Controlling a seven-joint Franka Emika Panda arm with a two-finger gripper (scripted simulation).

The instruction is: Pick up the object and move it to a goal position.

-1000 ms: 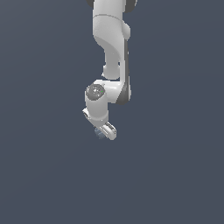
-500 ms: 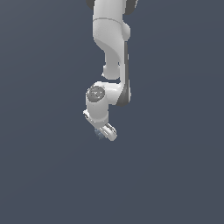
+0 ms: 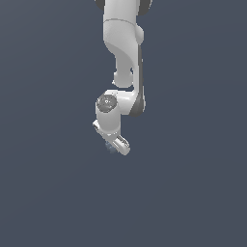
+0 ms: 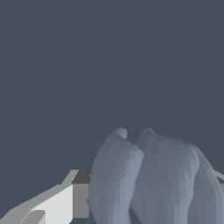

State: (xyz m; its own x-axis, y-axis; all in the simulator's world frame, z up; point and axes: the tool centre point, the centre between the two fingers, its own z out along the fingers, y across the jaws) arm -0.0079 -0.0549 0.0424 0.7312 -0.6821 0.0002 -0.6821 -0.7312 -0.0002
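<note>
The object (image 4: 148, 175) is a blue-grey rounded lump with lighter ridges. In the wrist view it fills the gap between my fingers, with the white and grey finger (image 4: 65, 199) pressed against one side and only a sliver of the other finger showing. In the exterior view just a pale bit of the object (image 3: 111, 148) peeks out under the white gripper (image 3: 117, 144), which points down and towards the exterior view's right. The gripper is shut on the object, and the hand hides most of it.
The white arm (image 3: 124, 53) comes down from the top of the exterior view to the wrist joint (image 3: 107, 102). Around it there is only a flat dark blue-grey surface with no other objects or edges.
The wrist and gripper have sunk very slightly over the last second. The grip on the object looks unchanged.
</note>
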